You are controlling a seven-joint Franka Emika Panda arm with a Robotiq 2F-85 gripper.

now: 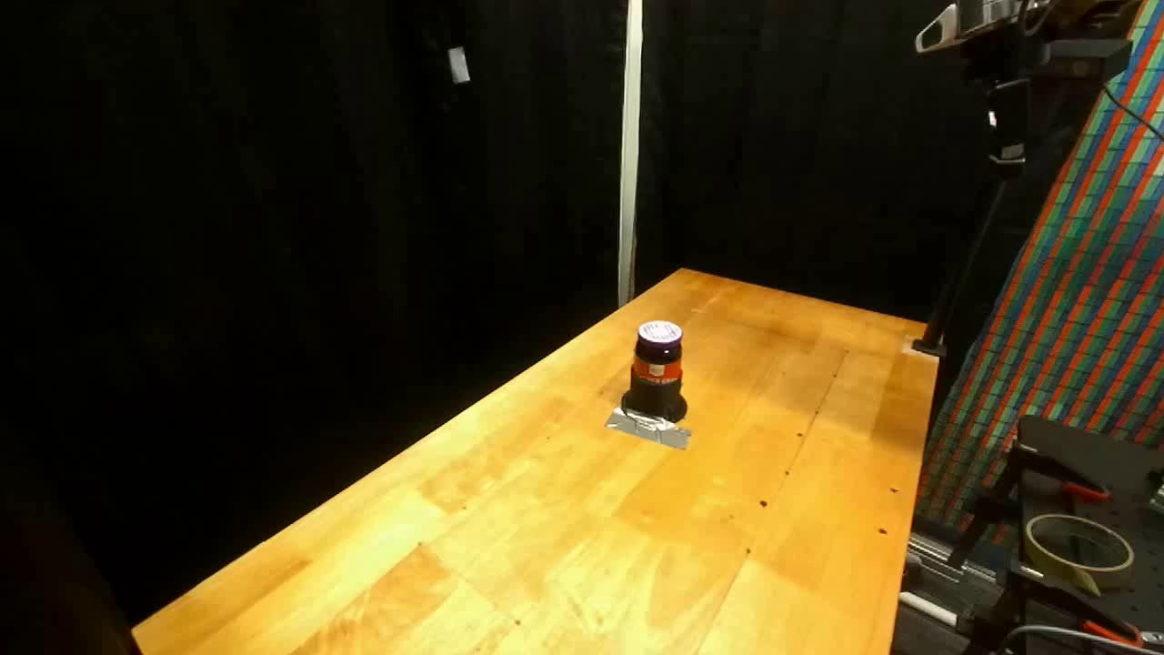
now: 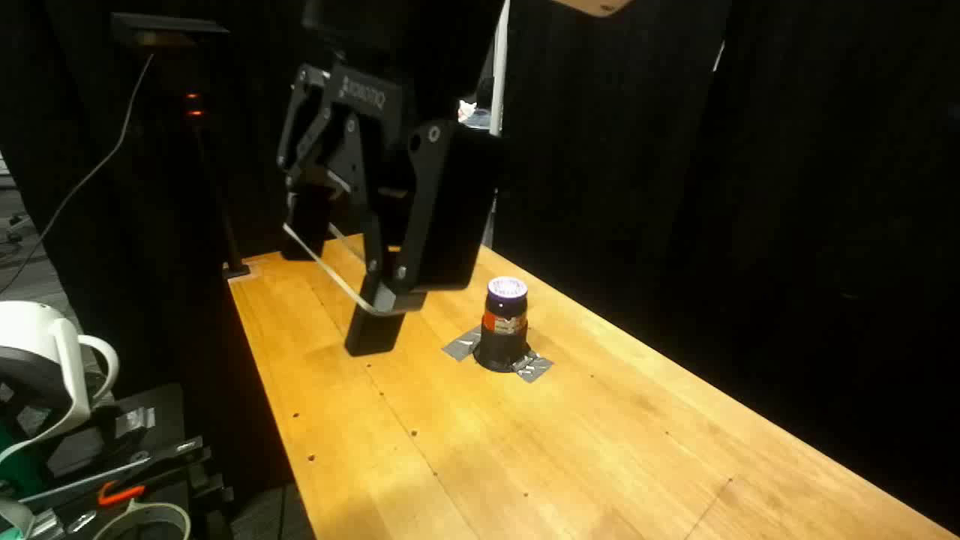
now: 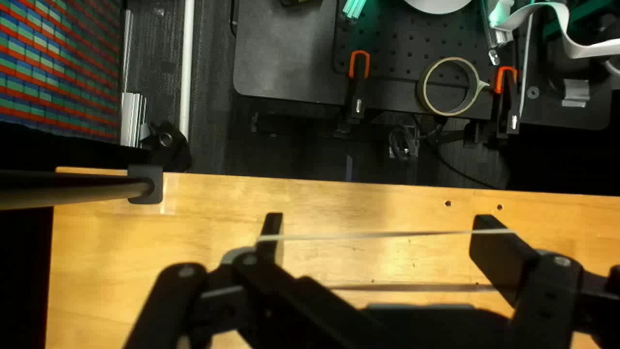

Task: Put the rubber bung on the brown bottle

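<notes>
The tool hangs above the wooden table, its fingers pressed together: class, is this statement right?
Not together: the tool hangs above the wooden table, but the wrist view shows its fingers spread apart, a pale band stretched between them.

Wooden table (image 2: 600, 427) — bottle (image 2: 506, 309) in black holder (image 2: 501, 349) — tape (image 2: 534, 368).
</notes>
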